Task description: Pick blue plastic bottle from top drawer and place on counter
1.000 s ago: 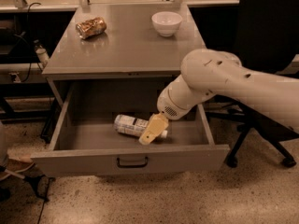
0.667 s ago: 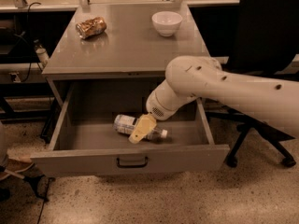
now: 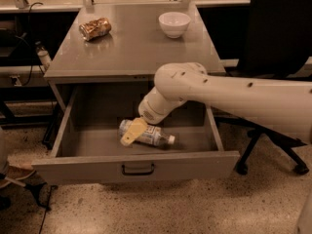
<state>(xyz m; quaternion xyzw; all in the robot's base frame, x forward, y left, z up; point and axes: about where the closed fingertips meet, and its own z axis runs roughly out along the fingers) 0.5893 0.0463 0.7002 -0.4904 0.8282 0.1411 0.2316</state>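
one blue plastic bottle [image 3: 154,136] lying in top drawer [image 3: 87,168], label unreadable; gripper [image 3: 132,132] over it, state unclear.

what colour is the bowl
White bowl, camera view; gripper at the blue plastic bottle.

Speckled floor [image 3: 195,208] is seen below | black office chair [image 3: 278,33] is parked right | warm, dim light is cast | gripper [image 3: 131,133] is held low, centre

Smooth cream plastic tool [image 3: 132,132] above clear plastic bottle [image 3: 155,136] in matt metal drawer [image 3: 136,165].
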